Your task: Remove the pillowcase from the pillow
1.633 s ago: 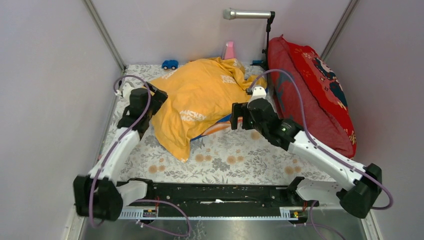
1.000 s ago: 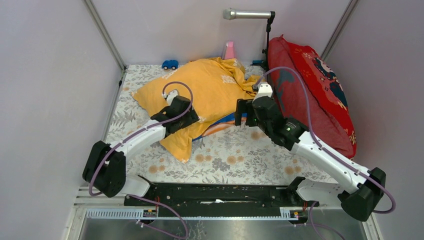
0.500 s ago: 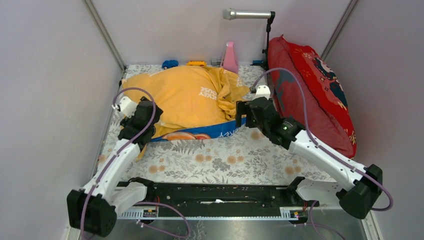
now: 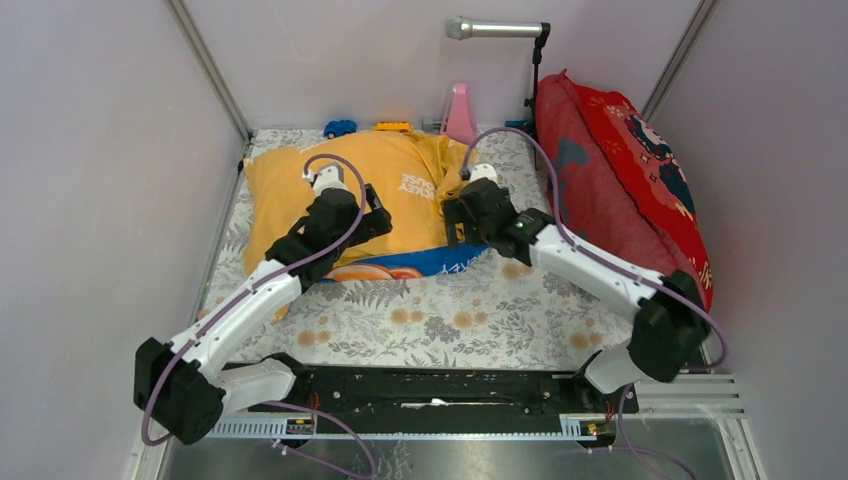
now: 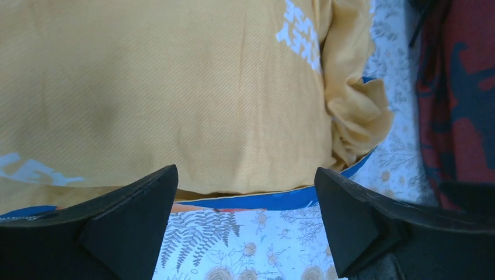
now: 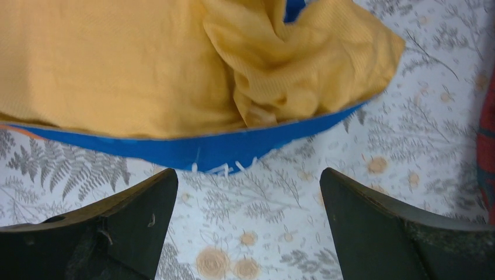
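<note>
**Top view.** The pillowcase [image 4: 300, 190] lies plump across the far-left part of the floral table cover [image 4: 450, 320]. Its blue-printed edge faces the arms and loose cloth is bunched at its right end. The pillow is not seen; judging by the bulk, it is wholly inside. The red cushion [image 4: 620, 170] leans at the right, apart from the bundle.

Changes: over the last second and a half the bundle has turned from diagonal to square-on, and in the last half second it has barely shifted. The left gripper [image 4: 372, 222] has swung in from the bundle's left edge to above its middle. The right gripper [image 4: 452, 225] has slid leftward to the bunched end.

**Left wrist.** The left gripper [image 5: 245, 227] has its fingers spread wide with nothing between them. Below are orange cloth with white lettering, the blue hem, and the bunched end at right.

**Right wrist.** The right gripper [image 6: 248, 227] is also agape and empty. It sits over the table cover just short of the blue edge, with the bunched folds [image 6: 303, 64] beyond.

**Reading.** Neither claw grips anything, so the stripping has not begun. The turn looks like set-up: the loose mouth now seems to sit by the right gripper. My guess for the next step is that one arm pins the bulk while the other pinches those folds.
</note>
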You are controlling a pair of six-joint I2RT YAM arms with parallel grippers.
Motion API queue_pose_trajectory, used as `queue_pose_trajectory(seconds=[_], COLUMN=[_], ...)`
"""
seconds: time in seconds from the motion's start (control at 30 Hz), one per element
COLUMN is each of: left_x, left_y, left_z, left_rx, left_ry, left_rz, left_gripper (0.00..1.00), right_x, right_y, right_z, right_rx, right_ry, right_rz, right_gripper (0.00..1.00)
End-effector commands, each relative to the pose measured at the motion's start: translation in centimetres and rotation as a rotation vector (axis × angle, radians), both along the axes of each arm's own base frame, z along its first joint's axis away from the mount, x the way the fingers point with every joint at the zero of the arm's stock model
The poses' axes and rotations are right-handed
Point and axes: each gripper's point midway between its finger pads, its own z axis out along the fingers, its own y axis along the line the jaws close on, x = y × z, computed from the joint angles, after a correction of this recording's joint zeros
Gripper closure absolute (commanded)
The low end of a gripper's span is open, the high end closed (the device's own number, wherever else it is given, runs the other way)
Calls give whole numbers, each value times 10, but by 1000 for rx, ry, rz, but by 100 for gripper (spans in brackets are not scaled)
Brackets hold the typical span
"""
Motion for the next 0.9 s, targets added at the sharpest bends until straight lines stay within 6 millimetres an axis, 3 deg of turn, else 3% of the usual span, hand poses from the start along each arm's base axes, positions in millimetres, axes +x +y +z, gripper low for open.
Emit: queue_pose_trajectory(seconds=[0.0,0.13,0.33,0.4,0.47,0.6,0.67,0.77,0.87], left_x=[12,16,17,15,13,12,12,12,13], left_y=[-10,3,62,74,84,102,111,120,122], left_z=[-2,-28,-61,-69,-77,-85,-87,-93,-97], left_rx=[-18,-135,-224,-254,-271,-269,-250,-235,-232], left_ry=[-11,44,100,116,129,133,118,102,98], left_rz=[-39,-16,173,225,268,341,385,433,446], left_gripper=[1,1,1,1,1,1,1,1,1], right_x=[40,70,111,120,127,131,130,117,91], right_y=[26,33,31,32,34,25,8,-24,-46], right_z=[13,-1,-22,-32,-40,-36,-26,-2,25], right_rx=[13,-31,-98,-53,5,-14,-58,-89,-48], right_ry=[-22,-10,-5,37,69,56,33,-22,-76], right_rz=[36,13,-32,-30,-27,-50,-109,-205,-247], right_gripper=[1,1,1,7,19,77,99,100,100])
